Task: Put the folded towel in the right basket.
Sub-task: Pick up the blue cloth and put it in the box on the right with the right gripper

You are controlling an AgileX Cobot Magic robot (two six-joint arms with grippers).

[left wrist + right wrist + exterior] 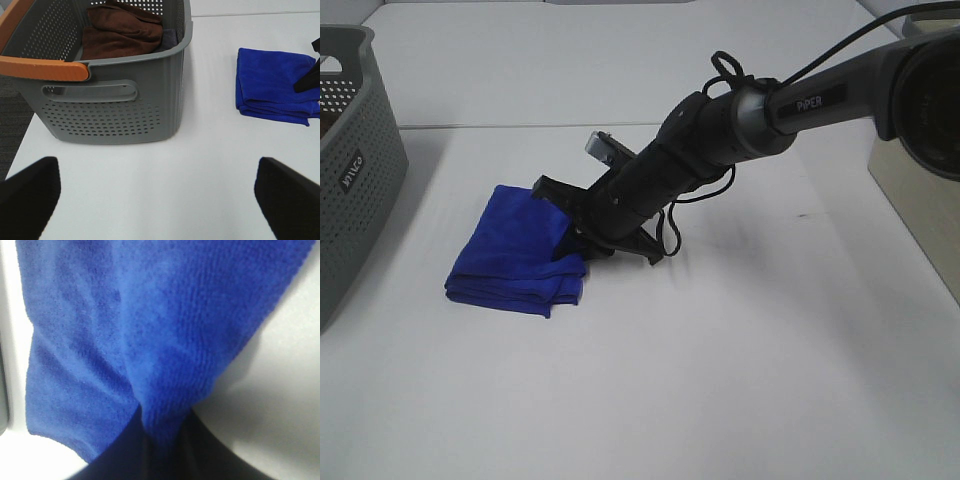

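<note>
The folded blue towel [510, 255] lies on the white table left of the middle. It also shows in the left wrist view [272, 85] and fills the right wrist view [150, 330]. My right gripper [575, 240] reaches across the middle and is shut on the towel's right edge, with the cloth pinched and bunched between its dark fingers [125, 450]. Most of the towel still rests on the table. My left gripper [160, 185] is open and empty above the table, near the grey basket. A pale container [920, 200] stands at the right edge.
A grey perforated basket [355, 170] with an orange handle [45, 67] stands at the left and holds a brown towel [122, 32]. The white table [740, 380] stretches in front and to the right of the towel.
</note>
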